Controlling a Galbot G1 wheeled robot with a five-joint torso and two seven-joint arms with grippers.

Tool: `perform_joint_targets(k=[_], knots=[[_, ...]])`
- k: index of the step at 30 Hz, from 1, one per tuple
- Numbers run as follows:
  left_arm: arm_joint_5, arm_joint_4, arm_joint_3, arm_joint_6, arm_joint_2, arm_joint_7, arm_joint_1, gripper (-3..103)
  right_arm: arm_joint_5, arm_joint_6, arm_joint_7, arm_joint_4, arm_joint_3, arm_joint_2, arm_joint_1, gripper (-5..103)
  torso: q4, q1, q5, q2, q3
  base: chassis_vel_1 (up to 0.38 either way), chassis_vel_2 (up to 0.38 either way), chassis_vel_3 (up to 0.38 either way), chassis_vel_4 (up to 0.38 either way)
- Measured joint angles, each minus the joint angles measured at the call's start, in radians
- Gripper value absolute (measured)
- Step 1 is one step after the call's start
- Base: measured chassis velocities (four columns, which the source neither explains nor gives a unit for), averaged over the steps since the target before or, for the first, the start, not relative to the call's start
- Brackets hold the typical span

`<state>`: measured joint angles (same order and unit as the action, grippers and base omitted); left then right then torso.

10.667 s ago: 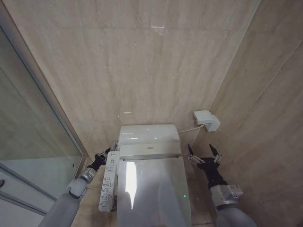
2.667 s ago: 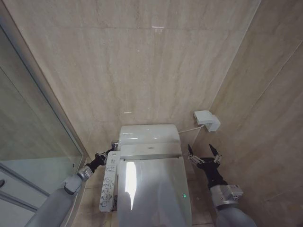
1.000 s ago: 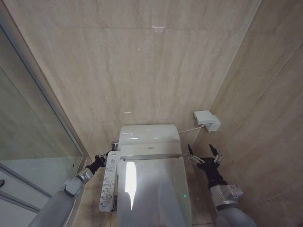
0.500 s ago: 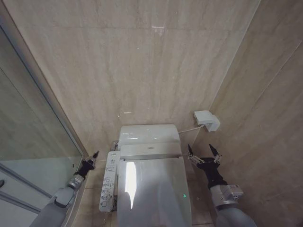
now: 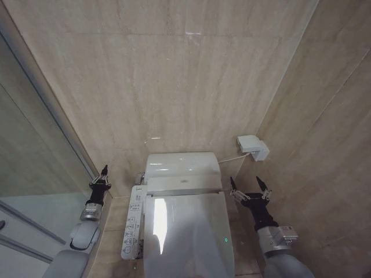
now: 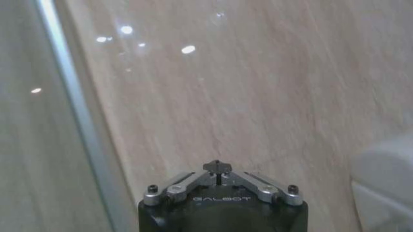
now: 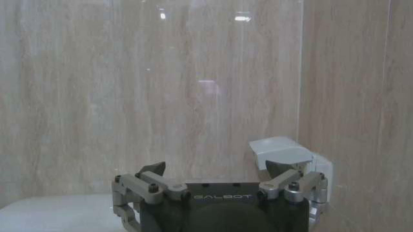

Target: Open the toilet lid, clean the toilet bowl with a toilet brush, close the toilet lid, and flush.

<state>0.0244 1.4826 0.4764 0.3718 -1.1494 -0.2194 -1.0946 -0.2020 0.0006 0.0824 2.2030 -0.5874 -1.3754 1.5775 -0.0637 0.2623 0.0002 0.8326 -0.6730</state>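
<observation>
The toilet lid (image 5: 186, 231) lies shut over the toilet bowl, which is hidden beneath it. The toilet brush is out of view. My left gripper (image 5: 103, 172) is shut on nothing and points up beside the glass partition, well left of the toilet; the left wrist view shows its fingertips (image 6: 217, 167) pressed together in front of the wall. My right gripper (image 5: 249, 185) hangs open with nothing in it, right of the lid's rear edge. In the right wrist view its fingers (image 7: 152, 170) spread wide before the wall.
A white control panel (image 5: 132, 223) runs along the toilet's left side, and the white rear unit (image 5: 181, 165) sits against the tiled wall. A white wall box (image 5: 253, 146) with a cable hangs right of it. The glass shower partition (image 5: 40, 156) bounds the left side.
My left gripper has drawn away from the rear left side of the toilet by the control panel, moving left and up to the glass partition. The right arm has not moved.
</observation>
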Motion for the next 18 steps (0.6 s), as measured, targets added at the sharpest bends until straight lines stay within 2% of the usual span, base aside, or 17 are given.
perform_joint_targets(k=[4,7,10,11,17,18], knots=[[0.021,0.096,0.031,-0.037,-0.013,-0.019,-0.078,0,0.000,0.000,0.000,0.000,0.000,0.000,0.000,100,0.0002,0.000,-0.0002,0.000,0.000,0.000,0.000,0.000,0.000],[0.052,0.218,0.075,-0.088,-0.023,-0.022,-0.167,0,0.000,0.000,0.000,0.000,0.000,0.000,0.000,100,0.0001,0.000,-0.0001,0.000,0.000,0.000,0.000,0.000,0.000],[0.064,0.267,0.095,-0.108,-0.029,-0.019,-0.199,0,0.000,0.000,0.000,0.000,0.000,0.000,0.000,100,0.0003,0.000,-0.0001,0.000,0.000,0.000,0.000,0.000,0.000],[0.071,0.308,0.111,-0.118,-0.035,-0.016,-0.224,17,0.000,0.000,0.000,0.000,0.000,0.000,0.000,100,0.0003,0.000,-0.0002,0.000,0.000,0.000,0.000,0.000,0.000],[0.087,0.415,0.162,-0.133,-0.061,-0.007,-0.305,17,0.000,0.000,0.000,0.000,0.000,0.000,0.000,100,-0.0001,0.000,-0.0002,0.000,0.000,0.000,0.000,0.000,0.000],[0.087,0.433,0.173,-0.133,-0.069,-0.006,-0.322,43,0.000,0.000,0.000,0.000,0.000,0.000,0.000,100,0.0000,0.000,-0.0001,0.000,0.000,0.000,0.000,0.000,0.000]])
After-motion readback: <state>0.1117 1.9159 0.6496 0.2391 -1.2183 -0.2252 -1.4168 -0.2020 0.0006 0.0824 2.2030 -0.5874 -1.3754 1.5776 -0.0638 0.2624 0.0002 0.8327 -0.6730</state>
